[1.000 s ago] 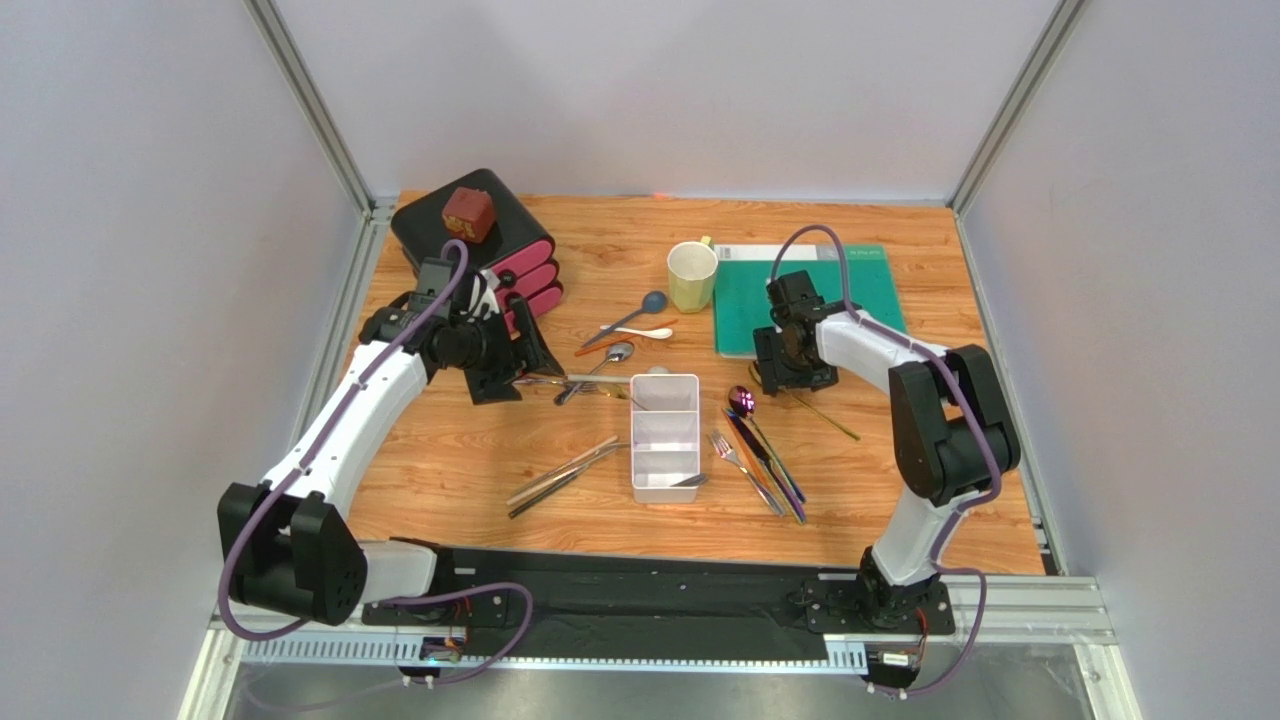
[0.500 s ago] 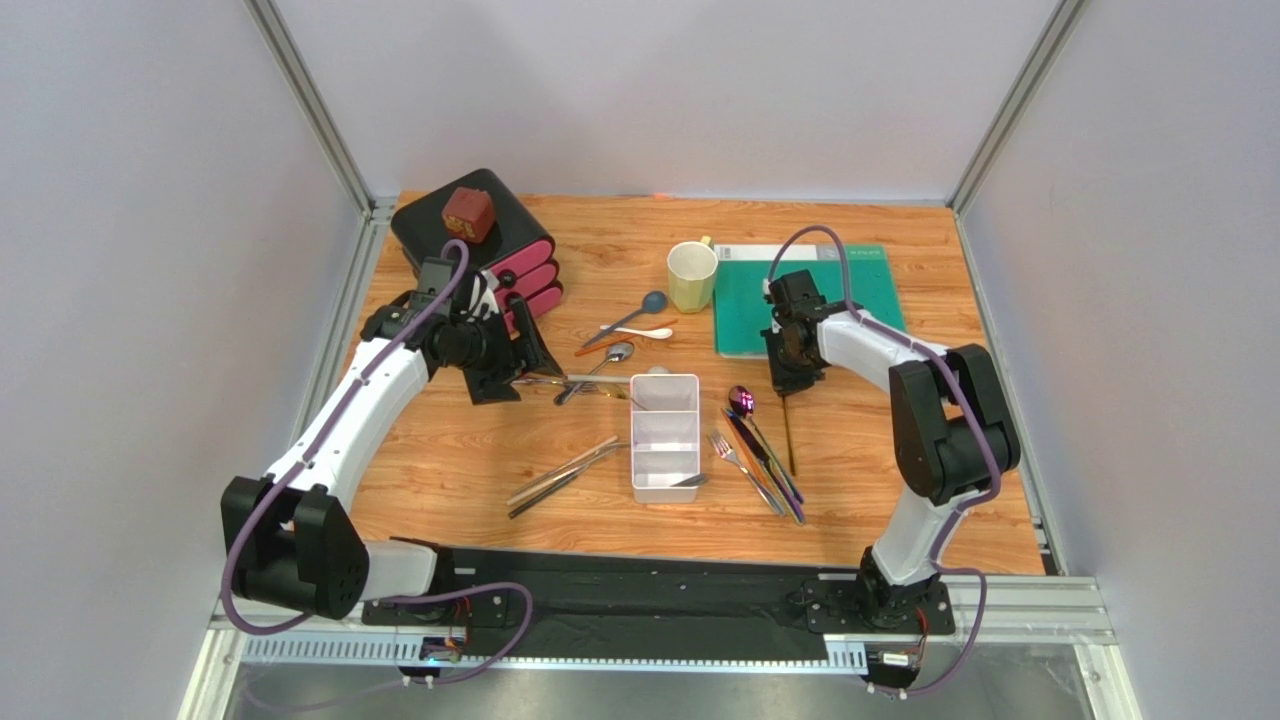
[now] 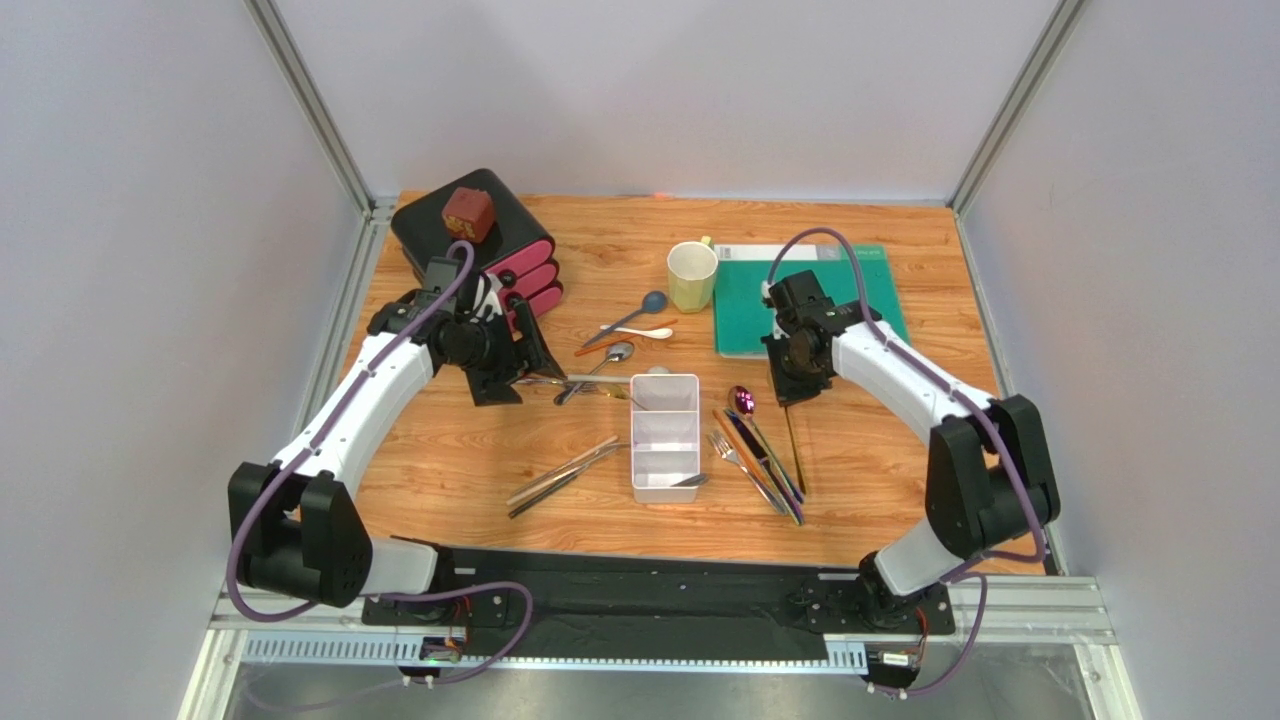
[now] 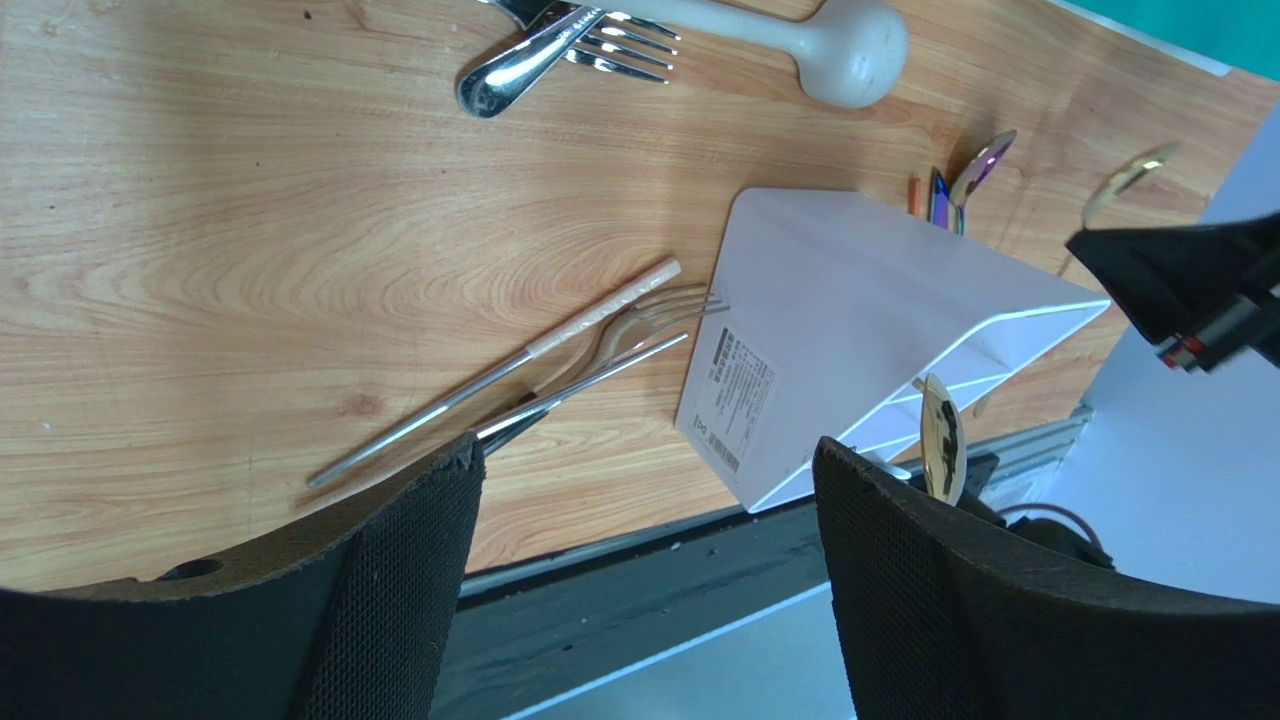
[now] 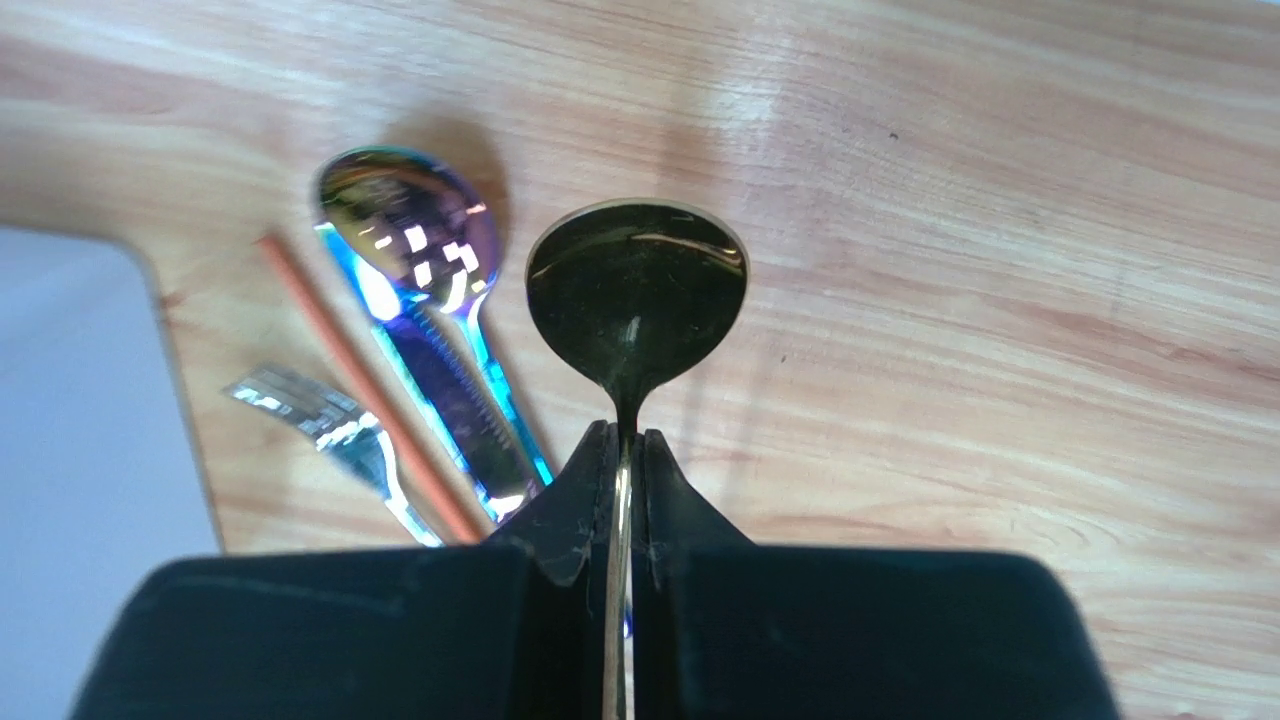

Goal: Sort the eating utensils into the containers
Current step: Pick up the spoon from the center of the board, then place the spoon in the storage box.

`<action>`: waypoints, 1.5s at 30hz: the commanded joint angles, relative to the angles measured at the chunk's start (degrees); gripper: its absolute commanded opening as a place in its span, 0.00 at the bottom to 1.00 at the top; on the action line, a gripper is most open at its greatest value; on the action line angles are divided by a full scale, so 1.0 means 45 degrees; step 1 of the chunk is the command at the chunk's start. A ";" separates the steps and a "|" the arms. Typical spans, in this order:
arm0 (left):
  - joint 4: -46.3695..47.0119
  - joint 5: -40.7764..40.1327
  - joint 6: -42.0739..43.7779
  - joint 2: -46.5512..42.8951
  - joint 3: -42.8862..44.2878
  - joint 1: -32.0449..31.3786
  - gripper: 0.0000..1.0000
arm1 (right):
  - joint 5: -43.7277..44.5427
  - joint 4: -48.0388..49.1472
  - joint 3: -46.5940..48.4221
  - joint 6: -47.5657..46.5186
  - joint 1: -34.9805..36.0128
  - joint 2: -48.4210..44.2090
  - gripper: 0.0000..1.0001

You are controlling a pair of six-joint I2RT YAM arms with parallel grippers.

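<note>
The pick is made and the carry comes next. The right gripper (image 5: 624,450), just right of the white tray (image 3: 666,393), has its fingers pressed together on the handle of a gold spoon (image 5: 636,288), whose bowl juts forward over the table (image 5: 992,225). The shadow beneath suggests the spoon is lifted clear, though I cannot be sure. An iridescent spoon (image 5: 409,225), an orange-brown stick (image 5: 361,383) and a fork (image 5: 308,402) lie between it and the tray. The left gripper (image 3: 519,360), off the tray's far left corner, hangs spread wide and empty. Next the spoon must cross to the tray, line up with a compartment's length and come down low before release.
</note>
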 commanded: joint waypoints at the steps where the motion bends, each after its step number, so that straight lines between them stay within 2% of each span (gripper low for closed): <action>1: 0.0259 0.0082 0.0252 0.0020 0.0139 0.0077 0.86 | 0.0503 -0.0861 0.1426 -0.0075 0.0699 -0.1882 0.00; 5: 0.0279 0.0140 0.0213 0.0039 0.0100 0.0077 0.86 | 0.0756 -0.0647 0.2733 -0.0017 0.1985 -0.2628 0.00; 10: 0.0318 0.0140 0.0193 -0.0039 0.0022 0.0077 0.86 | 0.0583 -0.0082 0.4724 0.0296 0.3315 -0.2474 0.00; 13: 0.0318 0.0179 0.0193 -0.0078 -0.0017 0.0077 0.86 | 0.0562 0.1146 0.4866 0.0121 0.4311 -0.2395 0.00; 17: 0.0318 0.0159 0.0155 -0.0176 -0.0095 0.0058 0.85 | 0.0504 0.3568 0.3697 -0.0523 0.5249 -0.2474 0.00; 20: 0.0299 0.0063 0.0135 -0.0351 -0.0153 0.0077 0.85 | 0.0407 0.5111 0.3440 -0.1089 0.5504 -0.2338 0.00; 23: 0.0298 0.0042 0.0115 -0.0449 -0.0192 0.0077 0.85 | 0.0173 0.5776 0.3537 -0.1519 0.5602 -0.2006 0.00; 30: 0.0279 0.0082 0.0057 -0.0566 -0.0251 0.0077 0.85 | -0.0179 0.6755 0.3440 -0.1950 0.5642 -0.1068 0.00; 39: 0.0240 -0.0055 0.0076 -0.0684 -0.0212 0.0077 0.85 | -0.0356 0.6951 0.3343 -0.1892 0.5895 -0.0462 0.00; 45: 0.0220 -0.0211 0.0115 -0.0703 -0.0193 0.0077 0.85 | -0.0044 0.8123 0.1802 -0.1658 0.6052 -0.0774 0.00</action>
